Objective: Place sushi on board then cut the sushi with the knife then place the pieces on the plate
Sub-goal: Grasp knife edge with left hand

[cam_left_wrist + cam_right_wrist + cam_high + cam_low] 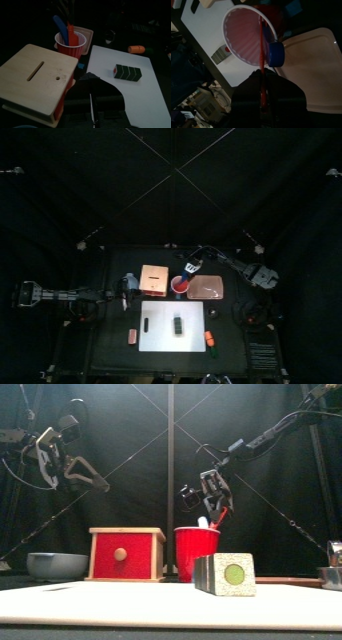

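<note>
Two arms hang over the table in the top view. The right gripper (198, 258) sits directly above the red cup (179, 284), where the knives are kept, while the left gripper (127, 286) waits beside the wooden box (152, 280), clear of the work. The sushi (178, 325) lies on the white board (158, 318), so the placing step looks done and fetching a knife is the step in hand. The pink tray (207, 286) stands just behind the board, near enough to receive the pieces. From the front, the right gripper is low over the cup's mouth, in line with the red knife (221, 514) leaning out of it. The sushi stands on the board, well apart from the cup. The left wrist view shows the blue knife (61, 27) upright in the cup and nothing in the left gripper's hold, though I cannot tell whether it is open or closed. In the right wrist view the jaws are drawn close on either side of the red knife, apparently pinching its handle, probably so it can be lifted straight out.
</note>
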Controlling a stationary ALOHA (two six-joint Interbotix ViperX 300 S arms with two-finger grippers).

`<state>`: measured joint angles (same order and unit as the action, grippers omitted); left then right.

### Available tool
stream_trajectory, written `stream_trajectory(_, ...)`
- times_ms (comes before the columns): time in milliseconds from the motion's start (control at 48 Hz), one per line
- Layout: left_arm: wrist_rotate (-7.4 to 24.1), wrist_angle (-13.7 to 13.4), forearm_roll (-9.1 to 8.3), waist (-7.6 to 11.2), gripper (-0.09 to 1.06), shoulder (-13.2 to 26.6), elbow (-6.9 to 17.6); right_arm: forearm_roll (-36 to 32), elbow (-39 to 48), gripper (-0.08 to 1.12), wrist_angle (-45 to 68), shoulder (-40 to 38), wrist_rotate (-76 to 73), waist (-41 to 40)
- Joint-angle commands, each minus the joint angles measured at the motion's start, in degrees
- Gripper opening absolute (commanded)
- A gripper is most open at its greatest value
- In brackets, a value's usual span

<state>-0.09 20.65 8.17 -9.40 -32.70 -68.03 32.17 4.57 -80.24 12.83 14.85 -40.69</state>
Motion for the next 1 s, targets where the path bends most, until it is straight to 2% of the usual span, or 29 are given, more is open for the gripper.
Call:
stream_trajectory(21,0.0,0.3,0.35,-0.09,-0.03,0.1,0.7,0.2,-2.0,0.31,-0.7,-2.1,-0.5,0.2)
stream_trajectory(458,0.0,0.3,0.18,-0.09,-0.03,0.0,0.7,0.2,-10.1,0.31,-5.5,-5.5,-3.5,0.0)
stream_trajectory(625,0.1,0.3,0.35,-0.09,-0.03,0.1,0.7,-2.5,-11.8,0.31,-7.8,-8.5,-6.0,-0.2)
stream_trajectory(1000,0.2,0.7,0.18,-0.09,-0.03,-0.6,1.4,-7.0,-9.5,0.31,-2.6,-19.1,-5.9,2.8)
